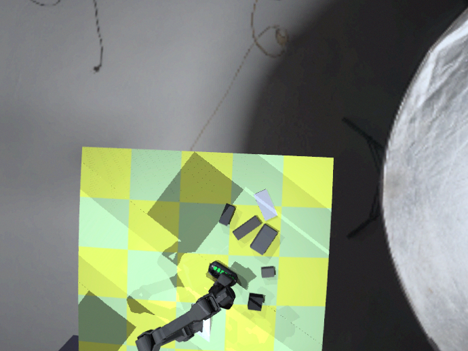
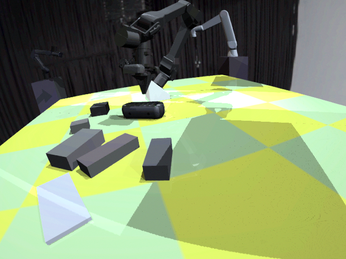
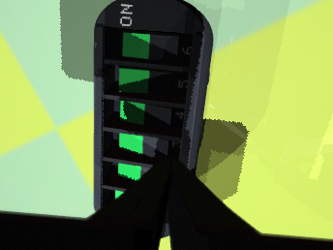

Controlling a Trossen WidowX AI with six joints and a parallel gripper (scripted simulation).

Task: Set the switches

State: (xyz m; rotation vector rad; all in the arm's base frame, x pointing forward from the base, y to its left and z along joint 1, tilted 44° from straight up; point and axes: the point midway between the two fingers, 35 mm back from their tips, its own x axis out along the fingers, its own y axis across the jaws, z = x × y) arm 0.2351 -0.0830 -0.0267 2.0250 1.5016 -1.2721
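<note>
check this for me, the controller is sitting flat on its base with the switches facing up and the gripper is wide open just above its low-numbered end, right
One thing is off: the gripper is shut, not wide open. The wrist view shows its fingers pressed together into one point, holding nothing. The rest stands: the controller sits flat on its base with the switches facing up, and the gripper is just above its low-numbered end.

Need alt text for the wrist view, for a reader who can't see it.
The shut gripper points down over the near end of the dark grey controller unit, which sits base-down on the yellow-green checked bench. Rocker switches with green ends run toward an "ON" marking.
</note>
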